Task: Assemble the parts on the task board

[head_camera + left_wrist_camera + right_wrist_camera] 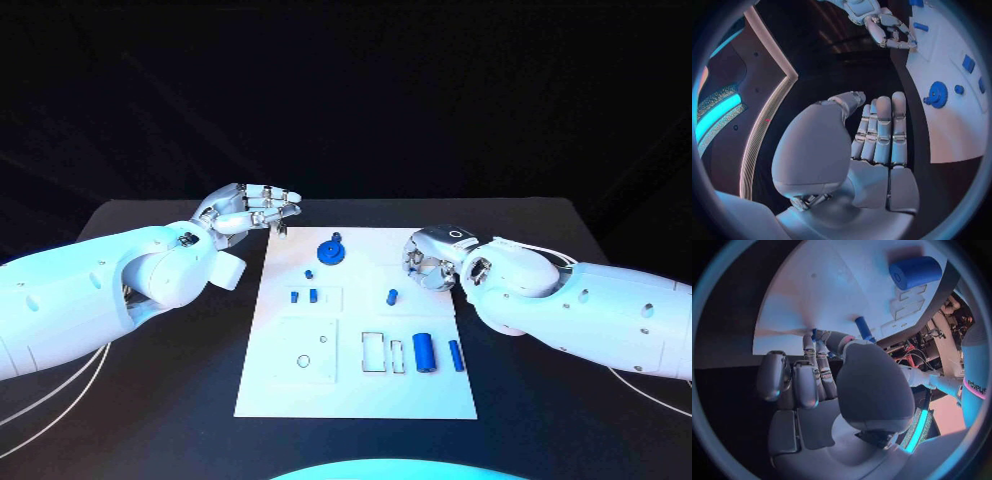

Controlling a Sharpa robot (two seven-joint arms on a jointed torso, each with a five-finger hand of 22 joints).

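Task board (289,390) lies between empty left robot hand (248,210) and curled right robot hand (433,258).

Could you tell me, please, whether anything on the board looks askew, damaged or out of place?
Nothing stands out. The task board lies flat and square on the table, and the blue gear and the blue cylinder sit neatly on it.

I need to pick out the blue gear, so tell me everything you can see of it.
The blue gear is a toothed wheel with a raised hub and looks like plastic. It sits flat near the far end of the white board, about midway across it. Neither hand touches it: the left hand hovers beyond the board's far left corner.
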